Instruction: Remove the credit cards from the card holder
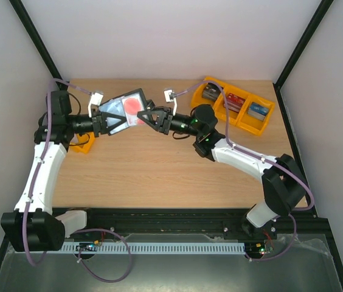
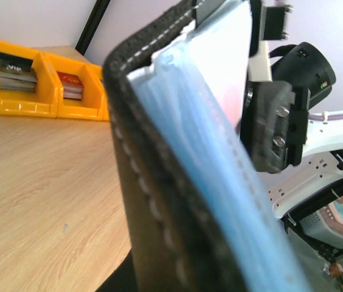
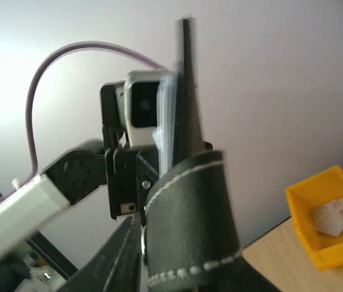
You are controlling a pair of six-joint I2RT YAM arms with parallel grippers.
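Holder [image 1: 115, 111] up off surface [image 1: 159, 170], open, between arms, long axis slanting back-right. My left gripper [image 1: 106, 121] clamped on its left end. Card [image 1: 133, 106] in pocket, just beside my right gripper [image 1: 145, 117] at right end. Right arm nearer; its jaws, can't tell. Left tray [image 3: 297, 207] — one loose card [image 3: 336, 216]. Far trays [image 2: 22, 106] hold stacks [image 2: 14, 76].

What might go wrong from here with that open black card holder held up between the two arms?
The black stitched card holder hangs above the wooden table, pinched at its edge by the left gripper; a tug may twist it loose.
The pale red-blotched card could slip out and drop.
The right gripper is close; fingers may collide.
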